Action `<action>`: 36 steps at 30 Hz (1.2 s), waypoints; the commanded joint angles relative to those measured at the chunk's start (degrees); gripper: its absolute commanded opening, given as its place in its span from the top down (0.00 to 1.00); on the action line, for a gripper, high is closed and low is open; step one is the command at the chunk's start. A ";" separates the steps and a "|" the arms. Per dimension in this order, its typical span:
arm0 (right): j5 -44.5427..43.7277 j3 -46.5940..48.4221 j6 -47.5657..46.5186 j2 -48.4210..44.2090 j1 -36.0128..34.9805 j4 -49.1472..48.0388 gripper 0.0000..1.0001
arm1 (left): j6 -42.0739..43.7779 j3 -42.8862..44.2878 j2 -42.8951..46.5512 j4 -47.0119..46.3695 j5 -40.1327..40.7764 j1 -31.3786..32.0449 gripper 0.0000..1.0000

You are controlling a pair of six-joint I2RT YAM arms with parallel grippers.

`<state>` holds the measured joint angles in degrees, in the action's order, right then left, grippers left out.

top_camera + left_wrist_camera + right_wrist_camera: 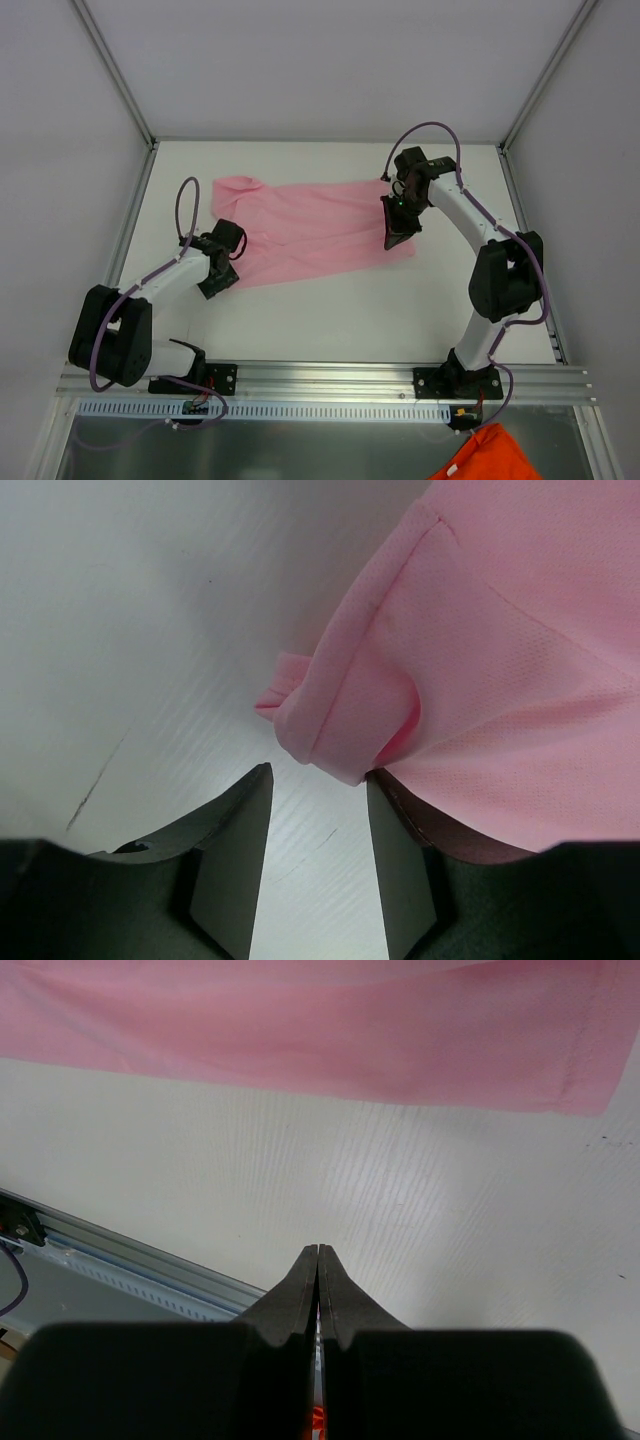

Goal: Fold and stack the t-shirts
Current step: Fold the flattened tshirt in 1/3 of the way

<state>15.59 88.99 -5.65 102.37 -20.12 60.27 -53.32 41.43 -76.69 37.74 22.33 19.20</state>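
Top external view: the pink t-shirt [310, 230] lies spread across the middle of the table [330, 320], creased, with its left end bunched. No fold is made and no stack exists, so I judge nearly the whole task is left. The left gripper [222, 262] sits at the shirt's near-left edge and the right gripper [394, 232] over its right edge. Their jaws are too small to read here. An orange cloth [482, 455] is cut off at the bottom edge, and I cannot tell what it is.

Left wrist view: the left gripper [318, 815] stands parted and clamps nothing. A rolled sleeve hem [340, 730] lies just ahead of the gap, with cloth touching one finger.

Right wrist view: the right gripper [318, 1260] is pressed closed with no cloth visible between its tips. The shirt lies ahead of it, apart.
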 commanded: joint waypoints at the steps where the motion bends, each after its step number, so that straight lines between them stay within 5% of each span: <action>1: -0.39 -0.48 -1.03 -2.79 0.26 0.20 0.99 | 0.41 1.63 1.62 0.32 4.65 0.57 0.57; 12: 7.43 -1.19 2.83 3.53 -3.16 -9.63 0.99 | 2.60 2.69 2.86 -0.21 4.57 0.57 0.47; 30: -6.79 -2.77 3.63 12.95 -10.20 -20.19 0.99 | 3.05 8.67 5.49 6.12 5.97 0.49 0.41; 36: -14.97 -6.28 2.31 9.96 -12.13 -24.41 0.99 | 2.34 5.77 8.47 4.19 4.66 0.49 0.19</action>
<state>6.66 83.90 -2.24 115.20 -30.81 38.63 -50.43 48.29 -71.26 41.89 26.02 19.20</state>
